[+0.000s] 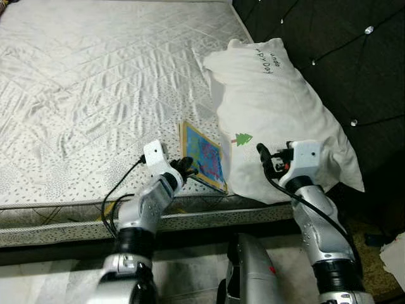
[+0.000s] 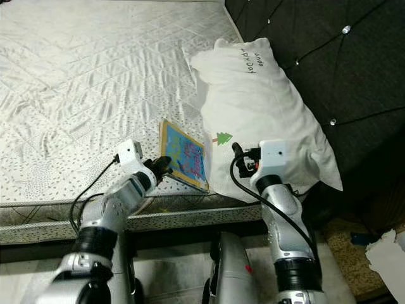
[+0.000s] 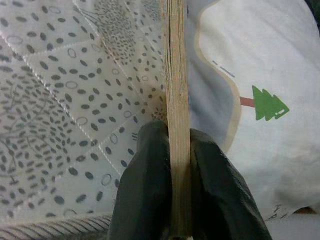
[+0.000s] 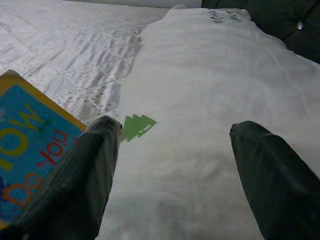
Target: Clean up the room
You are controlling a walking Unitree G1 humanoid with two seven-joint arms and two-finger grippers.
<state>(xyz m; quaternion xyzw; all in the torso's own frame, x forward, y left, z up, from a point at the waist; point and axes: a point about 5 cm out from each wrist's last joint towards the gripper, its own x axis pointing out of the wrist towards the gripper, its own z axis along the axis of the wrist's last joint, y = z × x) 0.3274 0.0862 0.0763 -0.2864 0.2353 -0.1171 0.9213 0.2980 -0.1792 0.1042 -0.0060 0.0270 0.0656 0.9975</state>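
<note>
Left eye view: bare quilted mattress (image 1: pixel 95 82) with a speckled border, dark tufted headboard (image 1: pixel 342 57) at the robot's right. White pillow (image 1: pixel 278 107) lies along the headboard side, handwriting near its far end too small to read, small green tree print (image 1: pixel 243 139) on its near half. Book (image 1: pixel 204 156) with a yellow border and blue cover is held up above the mattress's front edge by the left gripper, just beside the pillow. Left gripper (image 1: pixel 185 168) is at the book's near left corner. Left wrist view shows both black fingers (image 3: pixel 145 190) clamped on the book's edge, one on each face, page block seen end-on between them, and the tree print beyond. Right gripper (image 1: pixel 268 159) is over the near part of the pillow; right wrist view shows its fingers (image 4: pixel 85 180) spread well apart above the pillow cloth, with the tree print between them and the book's cover at one side. Cover lettering is cut off, only partly legible. Pale crumpled object (image 1: pixel 393 256) at the right frame edge is cut off, not identifiable. No containers to log.
</note>
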